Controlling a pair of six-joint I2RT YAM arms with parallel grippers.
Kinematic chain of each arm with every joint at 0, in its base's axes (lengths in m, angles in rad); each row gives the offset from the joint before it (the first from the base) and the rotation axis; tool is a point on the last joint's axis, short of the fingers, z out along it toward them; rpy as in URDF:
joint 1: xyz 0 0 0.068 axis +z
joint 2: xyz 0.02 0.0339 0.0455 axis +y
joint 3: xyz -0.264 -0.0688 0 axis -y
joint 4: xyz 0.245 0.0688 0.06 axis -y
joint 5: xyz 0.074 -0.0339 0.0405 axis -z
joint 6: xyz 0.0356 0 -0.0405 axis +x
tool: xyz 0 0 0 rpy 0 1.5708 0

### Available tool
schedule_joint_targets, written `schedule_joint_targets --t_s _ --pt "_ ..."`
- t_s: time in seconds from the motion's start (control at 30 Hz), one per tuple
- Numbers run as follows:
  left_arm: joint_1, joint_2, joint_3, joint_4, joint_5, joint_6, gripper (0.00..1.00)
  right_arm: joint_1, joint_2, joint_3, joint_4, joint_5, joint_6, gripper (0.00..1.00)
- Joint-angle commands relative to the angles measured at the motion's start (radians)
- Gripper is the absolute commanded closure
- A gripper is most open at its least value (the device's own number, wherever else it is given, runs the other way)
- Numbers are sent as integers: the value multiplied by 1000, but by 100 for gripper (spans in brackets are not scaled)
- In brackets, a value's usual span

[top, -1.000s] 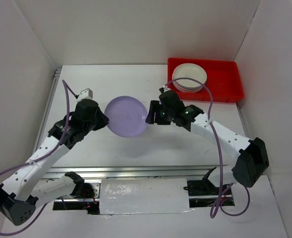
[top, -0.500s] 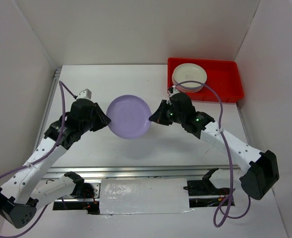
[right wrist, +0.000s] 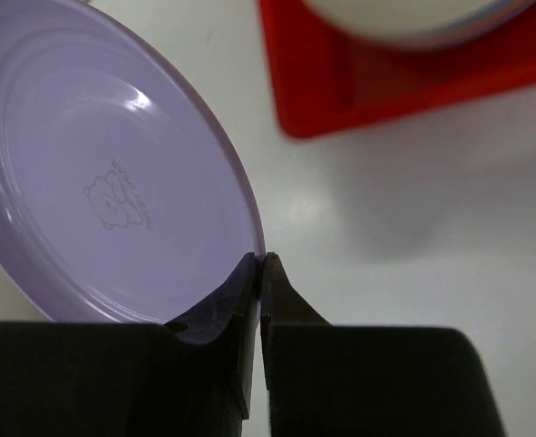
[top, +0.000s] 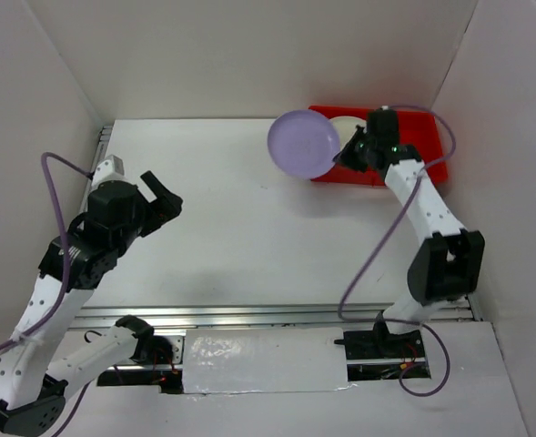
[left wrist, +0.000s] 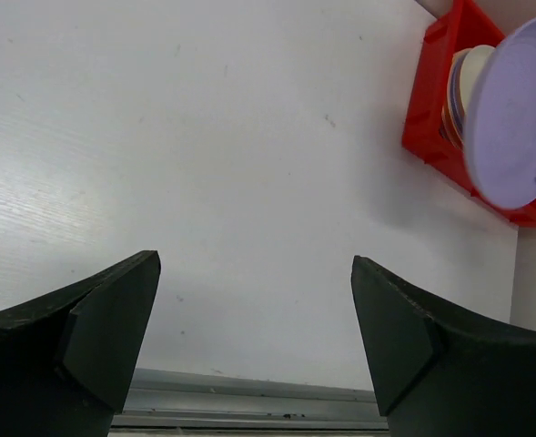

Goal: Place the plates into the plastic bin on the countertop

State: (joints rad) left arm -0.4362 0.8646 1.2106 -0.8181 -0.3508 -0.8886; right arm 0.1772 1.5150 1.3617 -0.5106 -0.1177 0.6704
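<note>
Right gripper [right wrist: 260, 264] is pinched tight on the rim of a round pale-purple plastic plate [top: 302, 143], held tilted on edge in the air at the left end of the shallow bright red plastic bin [top: 422, 168], which sits at the far right corner of the flat white countertop [top: 240, 237]. Inside the bin is a stack of round plates [top: 349, 126], cream one on top, partly hidden behind the purple plate. Left gripper [left wrist: 254, 264] is spread wide with nothing between its fingers, over bare countertop on the left side, well apart from the bin.

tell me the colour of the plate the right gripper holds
The plate is pale purple; clearest in the right wrist view.
</note>
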Motion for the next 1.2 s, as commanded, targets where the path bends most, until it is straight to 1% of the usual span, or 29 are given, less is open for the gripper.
schedule_joint_targets --t_s 0.0,0.07,0.1,0.13,0.2,0.27,0.3,0.37,0.4,0.5,0.53,0.57,0.6,0.63,0.67,0.7,0.73,0.77,0.8,0.9,0.93,0.97,1.0,1.03,1.07,1.1,1.13,1.17 --pt "8 -56 41 -95 -99 56 1 -129 196 260 -103 50 -46 100" --pt "8 -91 27 -105 -85 115 1 -169 284 367 -167 73 -52 100" --pt "11 -98 21 -111 -62 134 1 -229 365 414 -189 69 -45 100" --pt "13 -101 14 -113 -50 155 1 -249 399 483 -200 56 -40 100" --pt "14 -108 -23 -115 1 204 1 -292 465 546 -192 32 -14 100" --pt "16 -124 -81 -75 38 270 1 -309 500 592 -183 30 0 100" --pt "14 -128 -98 -67 52 284 1 -321 545 664 -190 26 6 100" --pt "16 -136 -141 -58 33 329 1 -329 597 759 -241 16 15 100" --pt "17 -136 -152 -55 6 336 1 -329 647 849 -262 35 15 100" --pt "20 -119 -175 -46 9 356 1 -328 700 910 -289 49 20 100" --pt "22 -107 -178 -36 39 369 1 -329 705 907 -279 38 21 93" --pt "24 -104 -181 -30 44 370 1 -329 705 901 -275 24 21 79" --pt "25 -101 -184 -23 41 370 1 -326 697 883 -272 13 17 36" --pt "33 -99 -187 -20 32 369 1 -315 680 872 -266 21 15 20" --pt "36 -96 -189 -16 32 372 1 -309 622 849 -250 27 5 16" --pt "42 -96 -190 -10 33 373 1 -303 585 790 -231 33 0 0" --pt "51 -99 -195 -6 38 376 1 -297 547 757 -191 18 -3 0" --pt "54 -99 -197 -3 39 378 1 -297 474 716 -180 4 -3 0" --pt "60 -98 -198 -1 38 378 1 -295 440 706 -172 -5 -3 0" --pt "79 -96 -197 0 38 373 1 -289 314 691 -198 -11 -28 0" --pt "88 -96 -191 -3 32 369 1 -286 274 676 -209 4 -49 0" --pt "91 -95 -186 -1 13 367 1 -268 189 631 -216 22 -66 0" --pt "93 -93 -178 -1 4 366 1 -254 145 602 -220 39 -86 0" --pt "94 -84 -155 -3 -7 364 1 -240 98 565 -224 58 -136 0" --pt "96 -73 -137 -7 -29 366 1 -223 8 507 -236 114 -159 0" --pt "97 -44 -87 -16 -43 356 1 -191 -33 475 -264 150 -181 0" --pt "102 -29 -56 -27 -59 350 1 -182 -123 435 -273 180 -215 0" --pt "103 -12 -22 -45 -83 347 1 -130 -180 345 -281 229 -229 0"
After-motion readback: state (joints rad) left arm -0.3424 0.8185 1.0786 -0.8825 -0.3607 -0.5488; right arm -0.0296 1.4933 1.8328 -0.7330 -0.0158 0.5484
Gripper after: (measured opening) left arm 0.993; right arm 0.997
